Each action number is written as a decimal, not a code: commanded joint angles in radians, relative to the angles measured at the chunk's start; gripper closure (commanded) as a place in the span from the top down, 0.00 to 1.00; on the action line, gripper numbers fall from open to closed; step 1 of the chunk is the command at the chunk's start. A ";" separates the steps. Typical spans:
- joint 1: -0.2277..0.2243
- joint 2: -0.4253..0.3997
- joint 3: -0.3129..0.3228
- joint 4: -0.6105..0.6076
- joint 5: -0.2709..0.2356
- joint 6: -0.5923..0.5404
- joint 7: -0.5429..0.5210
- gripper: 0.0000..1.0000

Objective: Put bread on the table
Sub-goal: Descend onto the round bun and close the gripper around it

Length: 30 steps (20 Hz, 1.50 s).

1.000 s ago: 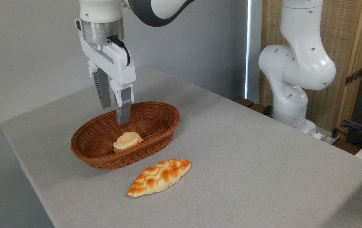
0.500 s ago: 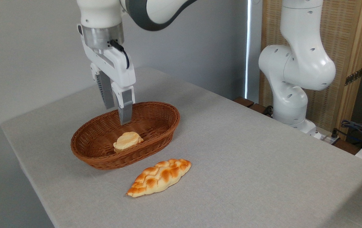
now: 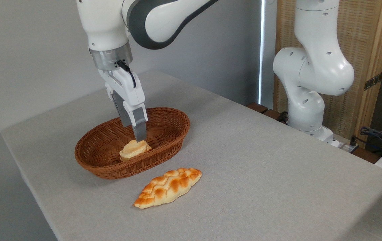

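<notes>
Camera, gripper above bread, basket

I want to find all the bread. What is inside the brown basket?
Inside the brown oval wicker basket lies one small pale cream bun. The robot's grey two-finger tool reaches down to it, hiding part of the basket floor behind.

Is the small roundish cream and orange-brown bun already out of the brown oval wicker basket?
No, the small roundish bun lies inside the brown wicker basket, with the gripper just above it.
</notes>
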 commanded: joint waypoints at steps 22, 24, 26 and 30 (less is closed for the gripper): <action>-0.024 0.062 -0.010 0.007 0.098 0.040 -0.022 1.00; -0.026 0.068 -0.010 0.007 0.098 0.040 -0.022 1.00; -0.026 0.074 -0.013 0.007 0.098 0.040 -0.022 1.00; -0.031 0.096 -0.016 0.006 0.116 0.040 -0.024 1.00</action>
